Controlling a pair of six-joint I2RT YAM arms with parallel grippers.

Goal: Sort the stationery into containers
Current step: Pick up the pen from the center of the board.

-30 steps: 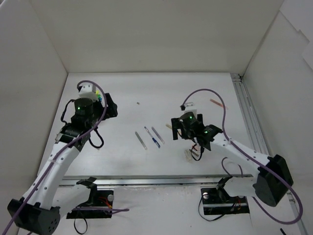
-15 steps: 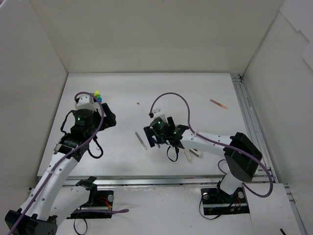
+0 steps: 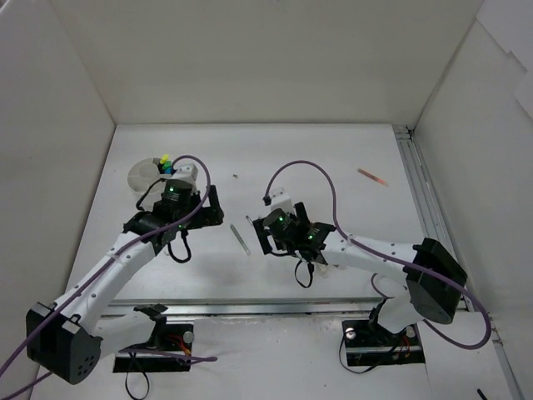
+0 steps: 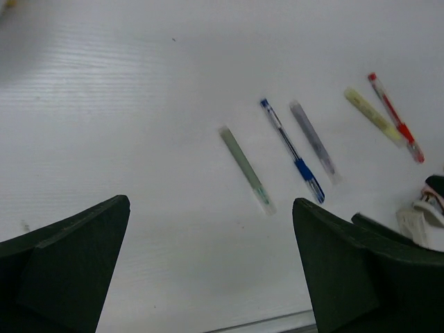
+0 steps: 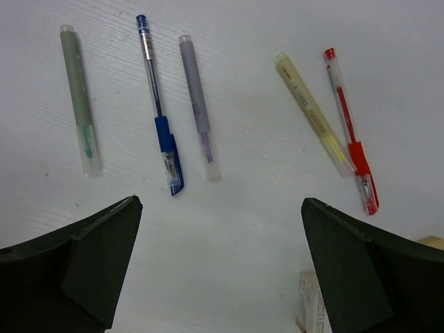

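1. Upper left of the top view: the round white tub [image 3: 143,174], smooth plastic, sits on the table [image 3: 333,158] with coloured highlighter ends [image 3: 166,160] poking up at its right rim. Dividers inside not resolvable here.

2. Left gripper [image 3: 218,209] hangs left of centre in the top view, just right of the tub, fingers [image 4: 69,263] spread wide, nothing between them. Its wrist view looks across at the pen row rather than down on one item; I judge it is not yet committed to a pick.

3. Centre, pens lie loose and flat in a row, roughly parallel, apart from one another. In the right wrist view, left to right: a translucent green-tinted pen [image 5: 79,97]; a clear-barrelled blue pen [image 5: 159,104] with a rubbery blue grip; a greyish-purple translucent pen [image 5: 198,96]; a pale yellow stick [image 5: 312,111]; a red pen [image 5: 349,125] close beside it. All slim smooth cylinders, likely to roll.

4. Right gripper [image 5: 222,277] hovers above this row, claw wide and empty, roughly centred below the blue and purple pens; probably lining up on one of them.

5. Lower right of the right wrist view: a small white block [image 5: 311,305], boxy, with printing, partly behind the finger.

6. Upper right of the top view: one reddish stick [image 3: 371,177] lies alone, well apart from the rest.
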